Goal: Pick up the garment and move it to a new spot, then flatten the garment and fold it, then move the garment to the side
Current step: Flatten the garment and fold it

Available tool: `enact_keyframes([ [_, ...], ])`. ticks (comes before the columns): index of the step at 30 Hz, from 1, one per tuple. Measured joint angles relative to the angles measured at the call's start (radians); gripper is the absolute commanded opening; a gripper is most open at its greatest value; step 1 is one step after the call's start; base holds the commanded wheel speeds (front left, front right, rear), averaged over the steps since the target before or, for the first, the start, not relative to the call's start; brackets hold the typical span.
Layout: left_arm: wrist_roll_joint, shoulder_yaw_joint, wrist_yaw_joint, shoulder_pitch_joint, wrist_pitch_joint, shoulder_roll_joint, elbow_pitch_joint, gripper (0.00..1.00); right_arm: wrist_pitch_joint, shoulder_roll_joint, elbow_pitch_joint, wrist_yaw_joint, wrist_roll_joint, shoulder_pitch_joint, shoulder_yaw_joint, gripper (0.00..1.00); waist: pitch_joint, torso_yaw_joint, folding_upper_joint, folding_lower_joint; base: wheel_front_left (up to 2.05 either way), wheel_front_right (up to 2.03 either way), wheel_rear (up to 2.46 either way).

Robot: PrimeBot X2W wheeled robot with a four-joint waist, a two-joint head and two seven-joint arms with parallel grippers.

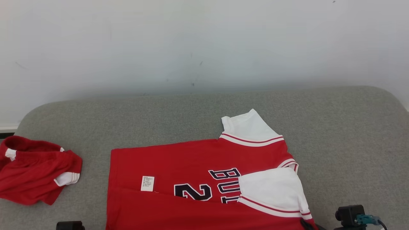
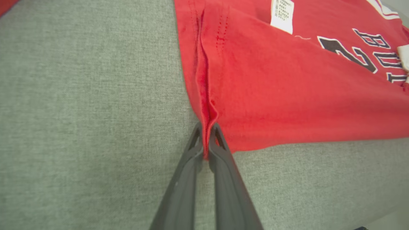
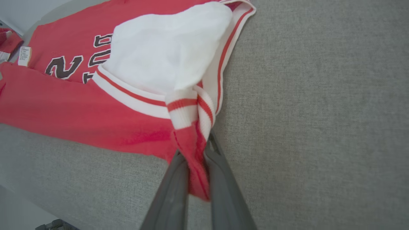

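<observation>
- Dark fingers of our left gripper (image 2: 206, 127) are pinched tight on a hem corner of the jersey (image 2: 287, 89), and the red cloth bunches into a ridge between them.
- Our right gripper (image 3: 195, 145) is clamped on the same jersey (image 3: 80, 105), at the red-and-white striped trim below the near white sleeve (image 3: 166, 48). A tongue of red cloth sits between its fingers.
- From the head view we log the jersey (image 1: 179, 159) lying on the grey padded surface (image 1: 335, 134), about mid-width and close to the near edge. Its hem is to the left and its sleeves are to the right.
- The jersey's near long edge is doubled over onto the body and covers part of the dark number and letters (image 1: 204, 188).
- We see a white label (image 1: 147, 183) toward the hem end, just on the far side of the fold line.
- The far sleeve (image 1: 249, 127) lies flat and points away from us, while the near white sleeve (image 1: 271, 188) rests over the end of the lettering.
- We note a second red garment (image 1: 32, 172) with white trim, crumpled at the left end of the surface and well apart from the jersey.
- A pale wall (image 1: 191, 41) rises behind the surface.
</observation>
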Motion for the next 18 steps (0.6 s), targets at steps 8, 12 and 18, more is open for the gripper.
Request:
enact_keyframes([
  [8, -0.024, -0.002, 0.000, 0.000, 0.026, -0.006, -0.005, 0.00, 0.030, -0.007, -0.021, -0.030, 0.009, 0.019, 0.000, 0.01, 0.002, 0.000, 0.0000, 0.0002, 0.00, 0.00, 0.00],
  [12, -0.030, -0.001, 0.001, 0.000, 0.040, -0.006, -0.008, 0.00, 0.040, -0.013, -0.031, -0.040, 0.010, 0.019, -0.004, 0.86, 0.002, 0.003, 0.0000, 0.0002, 0.00, 0.00, 0.00],
  [18, -0.047, 0.010, 0.011, 0.012, 0.061, -0.002, -0.028, 1.00, 0.042, -0.017, -0.063, -0.040, 0.050, 0.037, -0.040, 1.00, 0.001, 0.007, 0.0000, 0.0002, 0.00, 0.00, 0.00],
])
